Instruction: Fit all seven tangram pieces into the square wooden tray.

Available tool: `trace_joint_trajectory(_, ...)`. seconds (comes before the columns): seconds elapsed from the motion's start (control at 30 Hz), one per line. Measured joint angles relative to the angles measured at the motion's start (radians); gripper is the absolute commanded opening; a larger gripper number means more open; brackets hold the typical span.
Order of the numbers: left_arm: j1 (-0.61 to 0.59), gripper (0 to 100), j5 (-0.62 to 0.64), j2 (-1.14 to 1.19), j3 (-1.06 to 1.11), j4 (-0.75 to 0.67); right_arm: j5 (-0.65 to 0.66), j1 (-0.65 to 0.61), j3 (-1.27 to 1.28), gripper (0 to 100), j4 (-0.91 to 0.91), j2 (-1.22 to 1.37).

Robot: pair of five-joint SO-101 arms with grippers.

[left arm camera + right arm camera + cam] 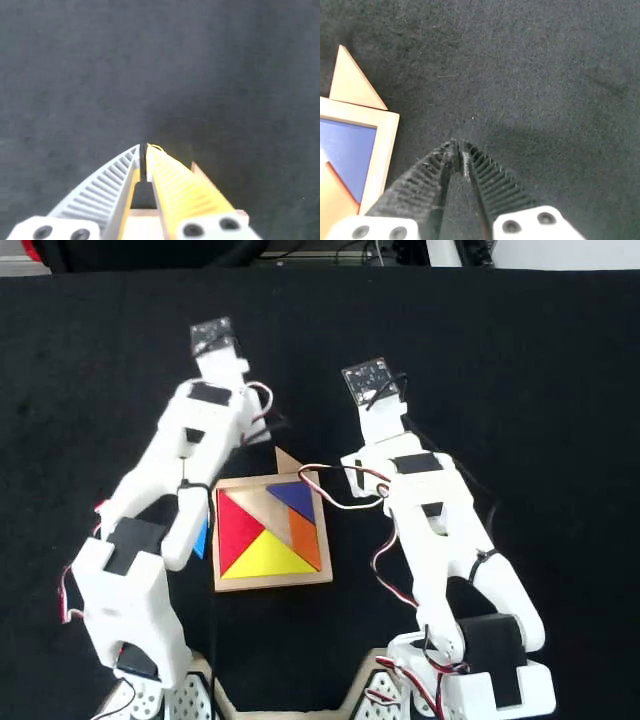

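Observation:
The square wooden tray (272, 580) lies between the two arms and holds red (236, 523), yellow (268, 558), purple (295, 498) and orange (305, 535) pieces, with bare wood at its back middle. A plain wooden triangle (288, 460) (351, 82) lies on the cloth just behind the tray. A blue piece (203, 537) peeks out beside the tray's left edge, partly under the left arm. My left gripper (144, 147) is shut over the cloth, with pale wood (201, 174) showing under its fingers. My right gripper (456, 146) is shut and empty, off the tray's back right corner (387, 125).
Black cloth (520, 390) covers the whole table, with free room at the back and on both sides. Cables (345, 495) from the right arm hang over the tray's back right corner. Both arm bases (480, 680) stand at the front edge.

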Motion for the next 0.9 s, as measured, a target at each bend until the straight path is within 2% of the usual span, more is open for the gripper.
trace_joint_trajectory(0.23, 0.063, 4, -0.003, 0.129, -0.011, -0.083, 0.000, 0.000, 0.000, 1.1, 0.000, 0.000)
trace_joint_trajectory(0.37, 0.075, 4, -0.003, 0.175, -0.091, -0.055, 0.000, 0.000, 0.000, 1.1, 0.000, 0.000)
trace_joint_trajectory(0.63, 0.149, 4, -0.005, 0.264, -0.229, -0.020, 0.000, 0.097, 0.000, 1.1, 0.000, 0.000)
trace_joint_trajectory(0.9, 0.219, 4, -0.041, 0.287, -0.331, 0.020, 0.000, 0.104, 0.000, 1.1, 0.000, 0.000)
